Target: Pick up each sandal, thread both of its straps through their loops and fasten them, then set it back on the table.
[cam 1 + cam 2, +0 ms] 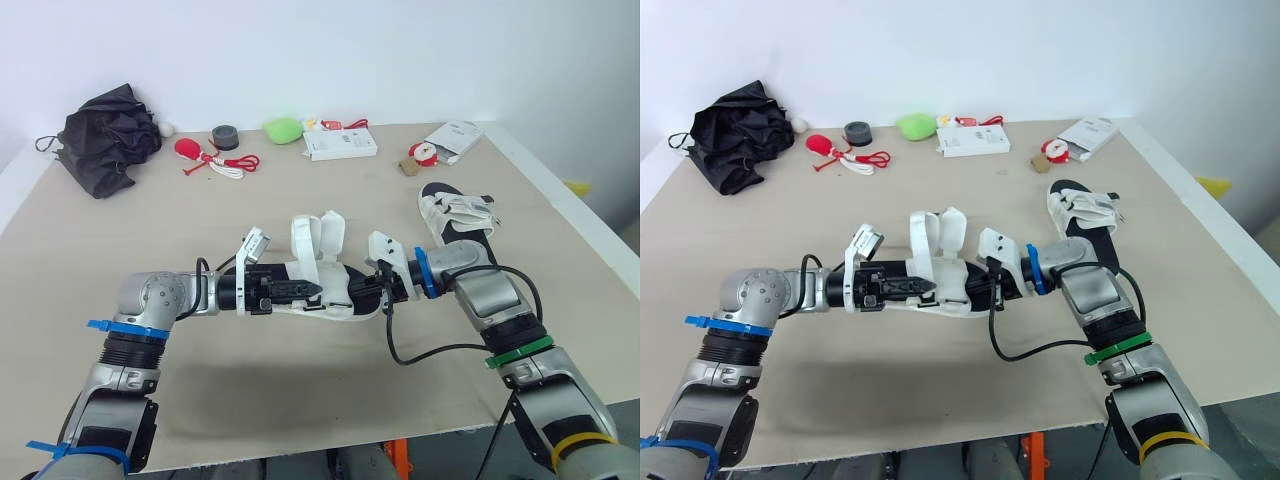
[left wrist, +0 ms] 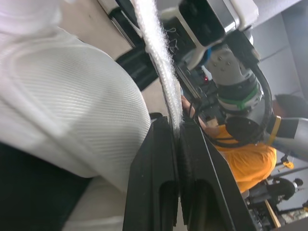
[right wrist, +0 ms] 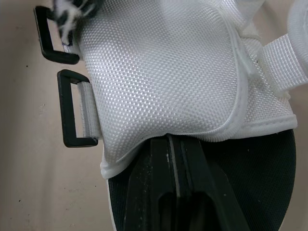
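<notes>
Sandal (image 1: 335, 290) is mid-table (image 1: 300, 400), near the front edge, held between both grippers. Can't tell if the sole touches the table or sits just above it.

Left gripper (image 2: 175, 127) is clamped on a strap (image 2: 156, 43) — the left wrist view shows the fuzzy white edge pinched between the two fingers, next to the white mesh upper.

Right gripper (image 3: 173, 139) comes in from the other end, fingers closed on the rim of the white upper where it meets the black footbed. Firm grasp, no gap visible.

The head views show two white straps (image 1: 305, 245) standing up from the middle of the sandal, loose and unfastened.

Two black loops (image 3: 72, 108) sit beside the upper over the table surface. The one in full view carries only its own webbing; the other is partly cut off, can't tell.

Second sandal (image 1: 455, 220) lies flat on the table behind the right arm, well apart from the held one — white straps across a black footbed.

Far edge clutter: black umbrella (image 1: 105, 135), tape roll (image 1: 225, 137), green toy (image 1: 283, 128), white box (image 1: 340, 145).
</notes>
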Available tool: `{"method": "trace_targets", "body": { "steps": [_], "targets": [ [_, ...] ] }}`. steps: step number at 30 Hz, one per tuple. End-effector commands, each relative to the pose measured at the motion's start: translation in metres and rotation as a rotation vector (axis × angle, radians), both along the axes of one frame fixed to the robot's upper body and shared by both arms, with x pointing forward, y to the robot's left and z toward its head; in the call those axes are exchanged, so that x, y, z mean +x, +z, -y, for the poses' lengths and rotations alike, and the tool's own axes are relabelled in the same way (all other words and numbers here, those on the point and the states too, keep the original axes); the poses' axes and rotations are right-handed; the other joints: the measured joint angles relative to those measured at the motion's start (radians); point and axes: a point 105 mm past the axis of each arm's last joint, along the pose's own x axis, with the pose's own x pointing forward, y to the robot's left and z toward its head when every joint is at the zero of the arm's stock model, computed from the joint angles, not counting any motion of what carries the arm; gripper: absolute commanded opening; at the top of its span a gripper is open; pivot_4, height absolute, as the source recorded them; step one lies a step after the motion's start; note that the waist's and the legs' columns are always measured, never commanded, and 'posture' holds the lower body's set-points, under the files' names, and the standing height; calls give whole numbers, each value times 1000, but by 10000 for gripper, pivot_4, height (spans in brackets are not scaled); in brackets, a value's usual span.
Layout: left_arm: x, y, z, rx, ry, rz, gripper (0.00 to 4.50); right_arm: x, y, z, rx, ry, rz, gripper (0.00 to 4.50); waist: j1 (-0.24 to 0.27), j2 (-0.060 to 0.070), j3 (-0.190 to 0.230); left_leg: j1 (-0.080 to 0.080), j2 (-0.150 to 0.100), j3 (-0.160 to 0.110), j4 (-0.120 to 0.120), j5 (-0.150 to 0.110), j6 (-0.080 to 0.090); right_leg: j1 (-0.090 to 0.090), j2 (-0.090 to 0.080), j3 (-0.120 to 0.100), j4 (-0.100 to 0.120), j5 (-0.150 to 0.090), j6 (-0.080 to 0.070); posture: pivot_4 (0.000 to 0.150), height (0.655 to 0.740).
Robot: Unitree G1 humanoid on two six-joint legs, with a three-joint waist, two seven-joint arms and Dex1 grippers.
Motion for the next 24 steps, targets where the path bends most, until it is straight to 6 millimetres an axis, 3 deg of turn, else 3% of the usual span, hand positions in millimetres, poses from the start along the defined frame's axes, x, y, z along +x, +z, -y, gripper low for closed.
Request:
{"method": "trace_targets", "body": {
  "steps": [1, 14, 24],
  "targets": [
    [-4, 1, 2, 10, -20, 17, 1142, 0, -27, 13, -76, -72, -66, 0, 0, 0, 0, 0, 0, 0, 0, 0, 0, 0, 0, 0, 0, 0, 0, 1500, 7400],
    [8, 8, -7, -43, 35, -60, 1142, 0, -28, 10, -75, -65, -63, 0, -1, 0, 0, 0, 0, 0, 0, 0, 0, 0, 0, 0, 0, 0, 1, 1500, 7400],
    [-6, -2, -5, -19, -15, -88, 1142, -2, -29, 11, -75, -67, -69, 0, -2, 0, 0, 0, 0, 0, -1, 0, 0, 0, 0, 0, 0, 1, 1, 1500, 7400]
  ]
}}
